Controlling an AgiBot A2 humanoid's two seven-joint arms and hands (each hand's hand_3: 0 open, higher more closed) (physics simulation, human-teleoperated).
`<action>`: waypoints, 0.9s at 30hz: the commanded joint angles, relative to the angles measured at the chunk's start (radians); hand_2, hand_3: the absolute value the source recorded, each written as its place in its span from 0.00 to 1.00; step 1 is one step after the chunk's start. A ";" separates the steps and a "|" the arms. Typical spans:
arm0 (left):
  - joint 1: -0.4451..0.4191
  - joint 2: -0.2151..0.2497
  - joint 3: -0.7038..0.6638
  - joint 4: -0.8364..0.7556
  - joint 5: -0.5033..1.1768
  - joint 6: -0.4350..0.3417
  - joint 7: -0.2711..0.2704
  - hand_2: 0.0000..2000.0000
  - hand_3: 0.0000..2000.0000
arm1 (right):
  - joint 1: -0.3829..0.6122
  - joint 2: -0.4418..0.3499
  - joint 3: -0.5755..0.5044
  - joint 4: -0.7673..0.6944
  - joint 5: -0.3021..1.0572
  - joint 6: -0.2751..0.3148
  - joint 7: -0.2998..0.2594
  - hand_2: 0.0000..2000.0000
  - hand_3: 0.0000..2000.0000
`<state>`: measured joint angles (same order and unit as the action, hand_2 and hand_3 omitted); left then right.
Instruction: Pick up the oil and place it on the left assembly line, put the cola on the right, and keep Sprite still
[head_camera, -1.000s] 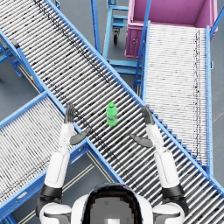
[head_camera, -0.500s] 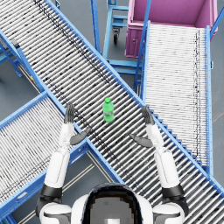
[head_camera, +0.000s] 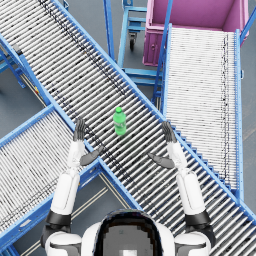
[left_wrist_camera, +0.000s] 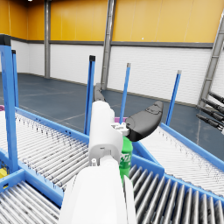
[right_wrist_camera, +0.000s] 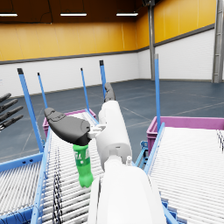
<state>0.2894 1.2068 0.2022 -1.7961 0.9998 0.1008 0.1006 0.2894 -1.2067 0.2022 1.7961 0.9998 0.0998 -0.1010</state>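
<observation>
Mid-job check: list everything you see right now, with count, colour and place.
Sprite bottle: one, green, on the central conveyor, between the hands, touched by neither.
Roller conveyors: three, grey rollers in blue frames: central conveyor, left conveyor, right conveyor.
Bins: two, magenta, one at the right conveyor's far end, one at the central conveyor's far end.
Trolley frame: one, blue, on the floor beside the right conveyor's bin.
Left hand: dark, fingers apart, holding nothing.
Right hand: dark, fingers apart, holding nothing.
</observation>
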 joint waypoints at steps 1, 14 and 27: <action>0.000 0.000 0.000 0.000 0.000 0.000 0.000 0.00 0.00 | 0.000 0.000 0.000 0.000 0.000 0.000 0.000 0.00 0.00; 0.000 0.000 0.000 0.000 0.000 0.000 0.000 0.00 0.00 | 0.000 0.000 0.000 0.000 0.000 0.000 0.000 0.00 0.00; 0.000 0.000 0.000 0.000 0.000 0.000 0.000 0.00 0.00 | 0.000 0.000 0.000 0.000 0.000 0.000 0.000 0.00 0.00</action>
<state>0.2894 1.2068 0.2022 -1.7961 0.9998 0.1008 0.1006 0.2894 -1.2067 0.2022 1.7961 0.9998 0.0998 -0.1010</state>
